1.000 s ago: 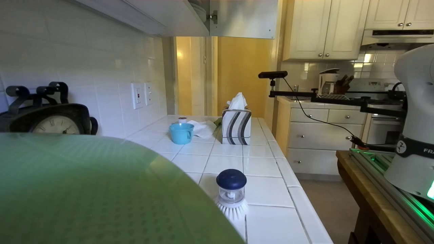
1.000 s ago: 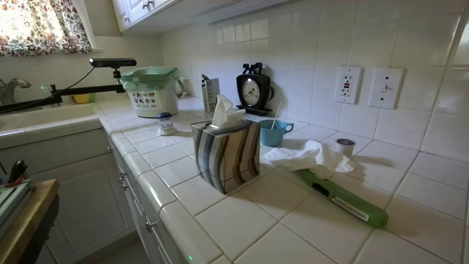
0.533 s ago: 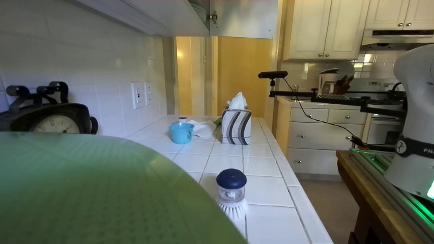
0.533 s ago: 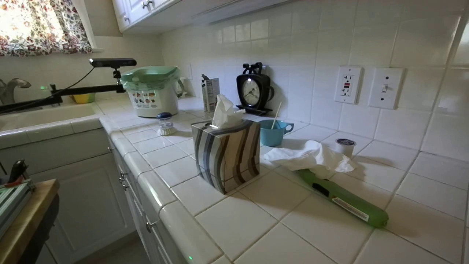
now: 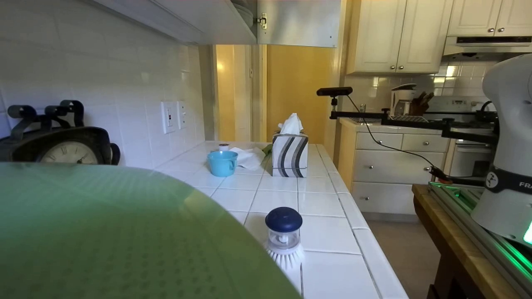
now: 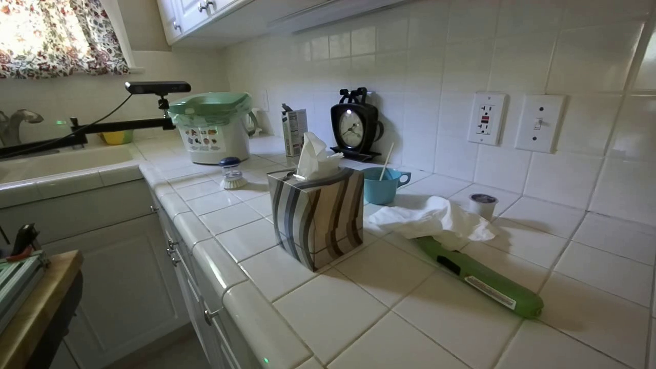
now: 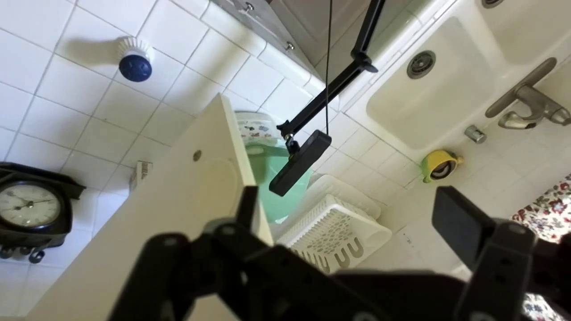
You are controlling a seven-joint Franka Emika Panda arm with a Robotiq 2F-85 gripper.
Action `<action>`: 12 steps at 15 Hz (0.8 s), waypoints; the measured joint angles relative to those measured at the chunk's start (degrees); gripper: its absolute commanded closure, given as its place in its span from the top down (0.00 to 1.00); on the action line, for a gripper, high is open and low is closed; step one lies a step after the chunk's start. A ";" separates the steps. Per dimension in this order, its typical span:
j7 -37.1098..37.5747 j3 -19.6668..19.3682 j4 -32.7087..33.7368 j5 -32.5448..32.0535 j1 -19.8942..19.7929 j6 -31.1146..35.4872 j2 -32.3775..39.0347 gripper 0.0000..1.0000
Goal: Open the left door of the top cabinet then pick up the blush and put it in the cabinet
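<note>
Standing brush (image 5: 284, 232), one open door (image 5: 299, 23), perhaps plates (image 5: 244, 14)

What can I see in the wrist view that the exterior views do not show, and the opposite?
Only the wrist view shows, for example, the open gripper and a sink drain.
Only the exterior views, both of them, show the light blue mug and the striped tissue box.
All three share the blue-topped brush and the black clock.

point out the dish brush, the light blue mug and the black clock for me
Dish brush (image 5: 284, 238): in an exterior view, on the clear section under its dark blue knob.
Light blue mug (image 6: 381, 190): in an exterior view, on its outer side.
Black clock (image 7: 30, 204): in the wrist view, on its pale dial.
</note>
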 measured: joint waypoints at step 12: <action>1.31 -3.27 -1.15 -25.79 -8.66 -7.19 0.55 1.00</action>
